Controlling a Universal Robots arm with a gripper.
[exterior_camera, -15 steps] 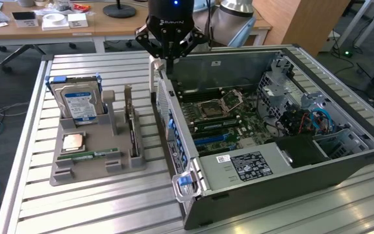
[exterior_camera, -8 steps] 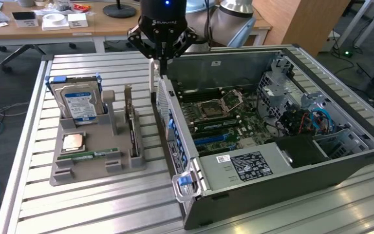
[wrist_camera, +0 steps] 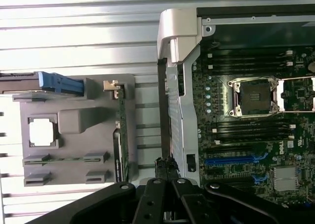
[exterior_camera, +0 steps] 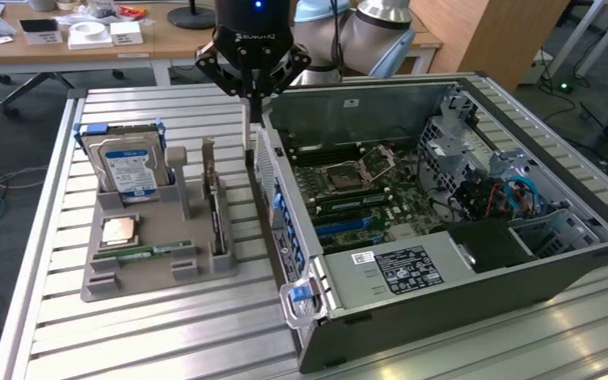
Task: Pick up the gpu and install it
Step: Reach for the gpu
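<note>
The gpu (exterior_camera: 212,198) stands on edge in the grey holder's slot, its bracket tab (exterior_camera: 208,149) at the far end. In the wrist view it shows as a green board edge (wrist_camera: 122,130) with a black face beside it. My gripper (exterior_camera: 249,100) hangs high above the gap between the holder and the open computer case, a little toward the exterior view's right of the gpu and apart from it. Its fingers (wrist_camera: 156,194) are drawn together. A thin pale strip (exterior_camera: 247,127) beside and behind the fingers is part of the case's far corner.
The grey holder (exterior_camera: 104,281) also carries a blue-labelled hard drive (exterior_camera: 127,162), a CPU (exterior_camera: 120,229) and a RAM stick (exterior_camera: 151,252). The open case (exterior_camera: 473,281) lies on the slatted metal table (exterior_camera: 156,340), showing its motherboard socket (wrist_camera: 253,96) and blue slots (wrist_camera: 236,160).
</note>
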